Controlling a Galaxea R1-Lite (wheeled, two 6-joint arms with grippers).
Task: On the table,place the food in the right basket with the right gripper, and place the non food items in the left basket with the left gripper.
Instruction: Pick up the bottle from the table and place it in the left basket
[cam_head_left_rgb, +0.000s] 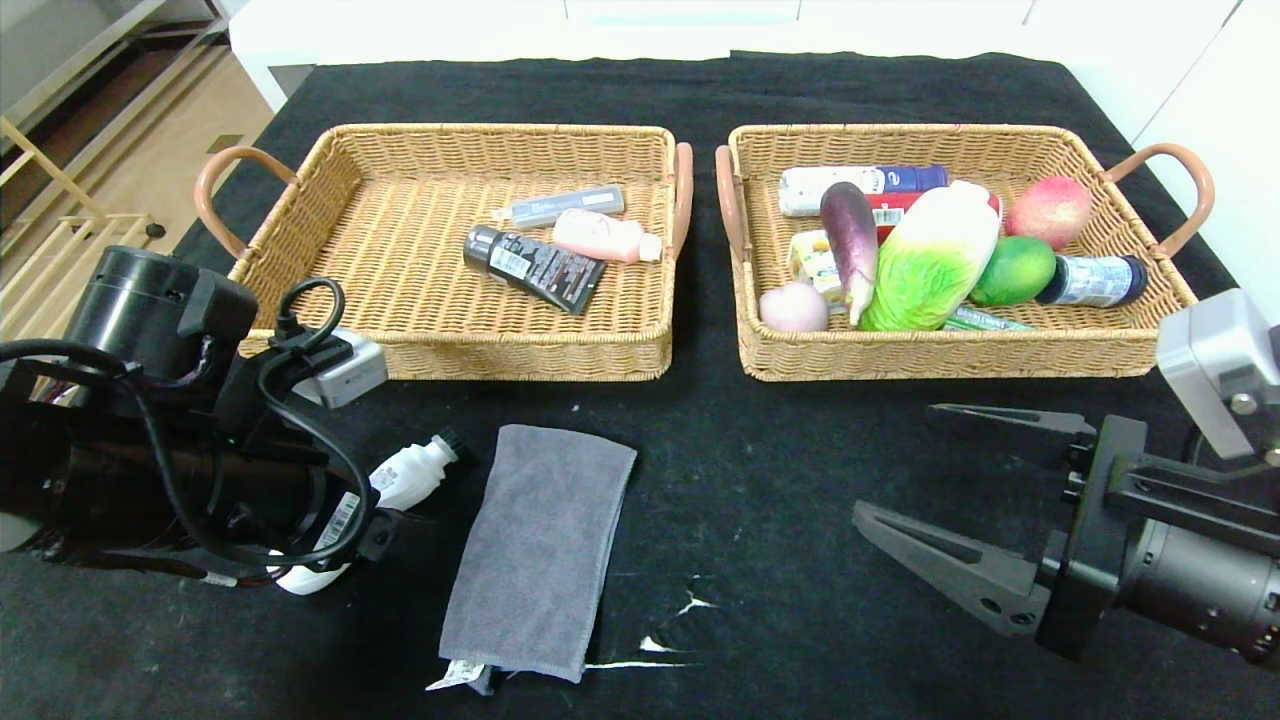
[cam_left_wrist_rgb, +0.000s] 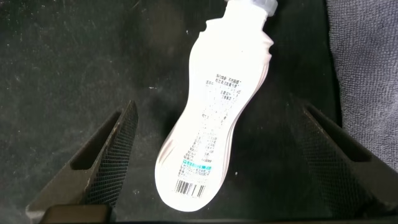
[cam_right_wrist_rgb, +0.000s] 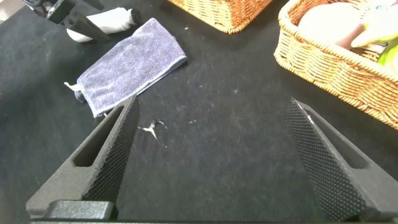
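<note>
Spread wide, the left gripper (cam_left_wrist_rgb: 214, 158) hangs over the white bottle (cam_left_wrist_rgb: 214, 118) lying on the black table (cam_head_left_rgb: 760, 480) just beside a grey towel (cam_head_left_rgb: 540, 550) — right gripper (cam_head_left_rgb: 950, 500) equally wide open, near the right basket (cam_head_left_rgb: 960, 350), left basket (cam_head_left_rgb: 450, 355) beyond.

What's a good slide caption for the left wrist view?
Left gripper, jaws open, poised above a white bottle lying on the black table beside a grey towel.

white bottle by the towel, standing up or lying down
Lying down. The white bottle rests on its side on the black table, its label facing up between the open left gripper fingers.
</note>
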